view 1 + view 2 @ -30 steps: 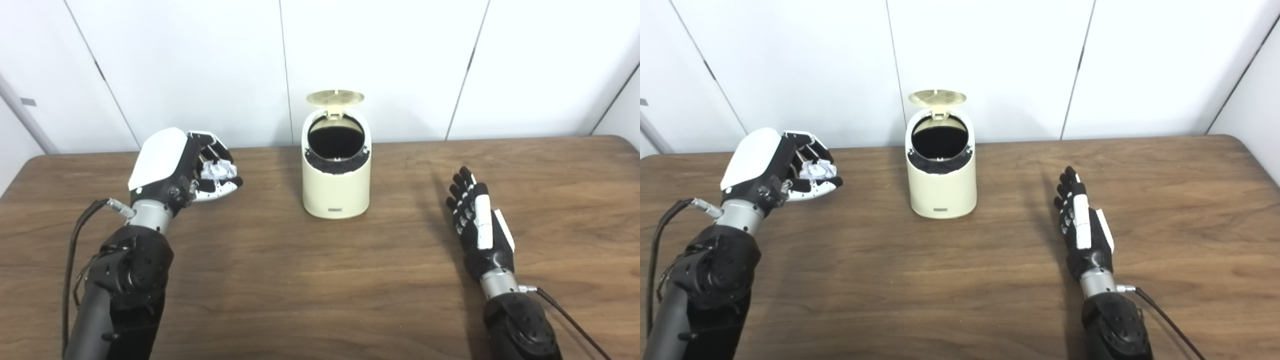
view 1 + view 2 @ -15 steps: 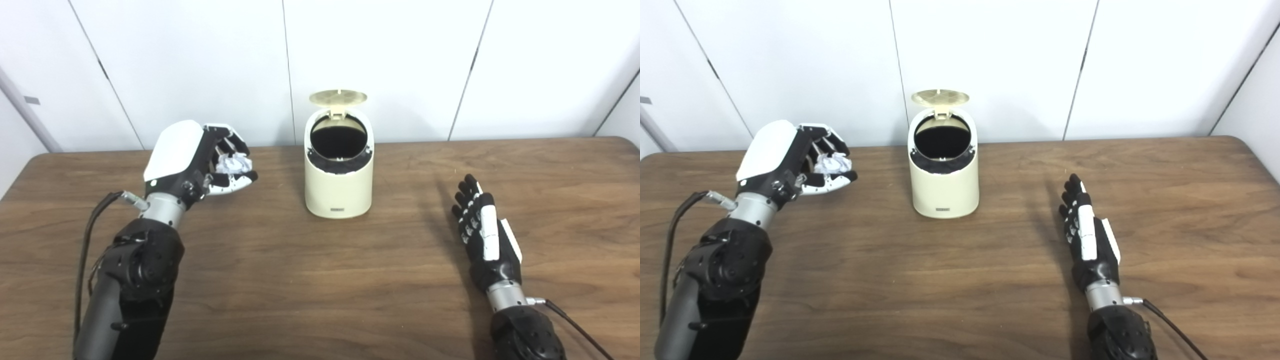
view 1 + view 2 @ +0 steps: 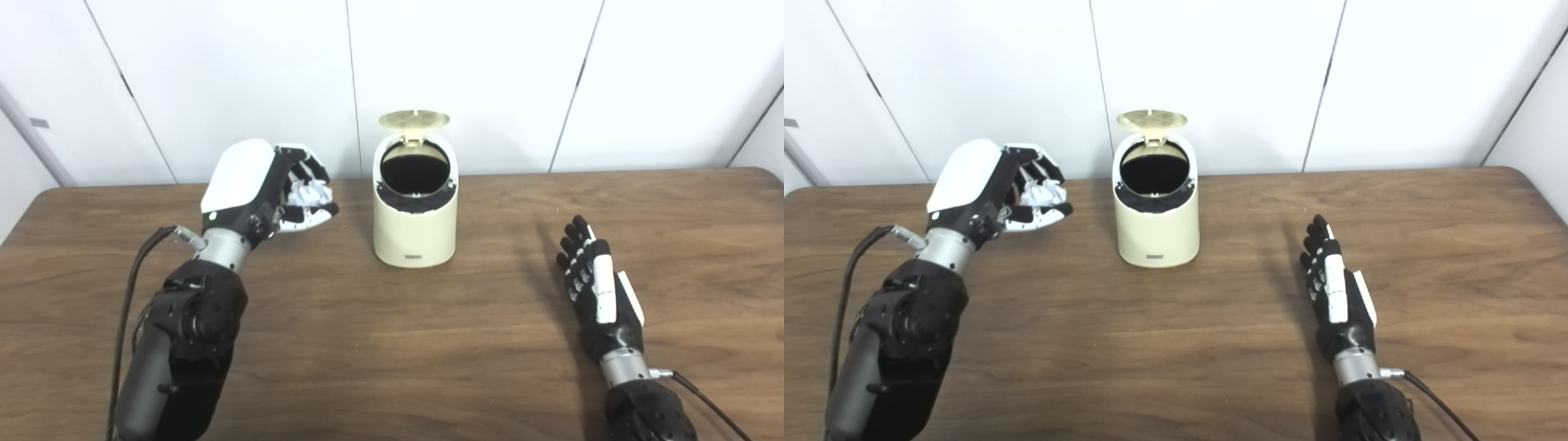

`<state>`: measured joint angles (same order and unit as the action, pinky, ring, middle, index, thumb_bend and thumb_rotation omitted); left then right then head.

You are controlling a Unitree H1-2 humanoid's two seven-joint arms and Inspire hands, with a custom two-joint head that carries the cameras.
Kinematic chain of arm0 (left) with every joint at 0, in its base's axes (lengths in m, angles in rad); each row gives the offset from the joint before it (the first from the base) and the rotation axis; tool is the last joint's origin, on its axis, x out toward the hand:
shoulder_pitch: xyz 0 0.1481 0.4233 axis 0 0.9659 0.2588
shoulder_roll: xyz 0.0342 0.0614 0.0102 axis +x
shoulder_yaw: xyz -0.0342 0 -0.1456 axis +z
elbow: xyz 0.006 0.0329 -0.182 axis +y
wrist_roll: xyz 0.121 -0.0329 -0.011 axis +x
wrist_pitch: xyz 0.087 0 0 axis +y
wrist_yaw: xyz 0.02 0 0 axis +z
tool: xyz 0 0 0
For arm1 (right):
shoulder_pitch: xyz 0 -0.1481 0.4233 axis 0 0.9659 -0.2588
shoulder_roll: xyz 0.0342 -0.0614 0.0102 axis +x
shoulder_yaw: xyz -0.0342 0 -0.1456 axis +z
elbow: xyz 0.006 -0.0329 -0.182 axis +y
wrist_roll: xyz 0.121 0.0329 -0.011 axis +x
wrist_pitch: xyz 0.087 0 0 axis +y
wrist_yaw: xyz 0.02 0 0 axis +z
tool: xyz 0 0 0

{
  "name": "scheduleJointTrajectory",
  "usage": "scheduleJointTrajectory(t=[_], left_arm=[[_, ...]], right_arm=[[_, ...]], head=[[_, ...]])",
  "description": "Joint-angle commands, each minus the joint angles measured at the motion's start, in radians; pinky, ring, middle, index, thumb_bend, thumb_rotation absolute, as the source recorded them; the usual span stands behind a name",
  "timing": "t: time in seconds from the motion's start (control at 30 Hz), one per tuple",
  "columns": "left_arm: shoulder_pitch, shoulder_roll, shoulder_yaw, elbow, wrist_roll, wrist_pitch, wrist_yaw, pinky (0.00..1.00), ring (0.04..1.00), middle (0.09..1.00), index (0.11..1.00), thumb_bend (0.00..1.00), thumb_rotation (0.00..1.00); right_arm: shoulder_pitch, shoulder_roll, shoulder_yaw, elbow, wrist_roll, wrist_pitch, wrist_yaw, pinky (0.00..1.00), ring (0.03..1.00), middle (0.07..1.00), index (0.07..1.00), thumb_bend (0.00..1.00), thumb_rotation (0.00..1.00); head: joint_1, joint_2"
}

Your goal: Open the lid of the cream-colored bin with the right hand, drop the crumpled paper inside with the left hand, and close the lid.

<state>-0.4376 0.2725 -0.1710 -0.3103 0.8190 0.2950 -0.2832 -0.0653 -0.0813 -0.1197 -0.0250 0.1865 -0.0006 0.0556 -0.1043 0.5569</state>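
Observation:
The cream-colored bin (image 3: pixel 415 228) stands at the back middle of the wooden table (image 3: pixel 392 343). Its round lid (image 3: pixel 414 119) is tipped up and back, so the dark opening (image 3: pixel 415 168) shows. My left hand (image 3: pixel 263 190) hovers above the table just left of the bin, at about the height of its opening, shut on the white crumpled paper (image 3: pixel 308 193). My right hand (image 3: pixel 597 294) rests low over the table to the right of the bin, well apart from it, fingers straight and holding nothing.
White wall panels (image 3: pixel 478 73) rise right behind the table's far edge. A black cable (image 3: pixel 131 288) runs along my left forearm, and another cable (image 3: pixel 704 398) leaves my right wrist.
My left hand has carried the crumpled paper up and to the right, closer to the bin. My right hand has drawn back slightly toward me. The lid has stayed up.

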Motion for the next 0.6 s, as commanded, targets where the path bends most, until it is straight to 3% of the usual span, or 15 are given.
scheduleJointTrajectory(t=[0.0,0.23,0.57], left_arm=[[-0.061,-0.004,-0.005,-0.007,0.007,-0.026,0.030,0.29,0.366,0.471,0.552,0.46,0.00],[-0.113,-0.021,-0.040,0.038,0.033,-0.029,0.032,0.30,0.393,0.493,0.511,0.47,0.00],[-0.171,-0.052,-0.068,0.105,0.046,-0.058,0.057,0.28,0.372,0.461,0.525,0.46,0.00]], right_arm=[[0.015,-0.003,-0.004,0.013,0.007,-0.041,0.012,1.00,1.000,0.995,0.987,0.54,1.00],[0.020,0.004,-0.003,0.022,0.007,-0.050,0.010,1.00,1.000,0.994,0.989,0.54,1.00],[0.022,0.012,0.002,0.031,-0.001,-0.060,0.008,1.00,1.000,0.996,0.991,0.54,1.00]], head=[[-0.001,0.001],[0.003,-0.006],[0.007,-0.011]])
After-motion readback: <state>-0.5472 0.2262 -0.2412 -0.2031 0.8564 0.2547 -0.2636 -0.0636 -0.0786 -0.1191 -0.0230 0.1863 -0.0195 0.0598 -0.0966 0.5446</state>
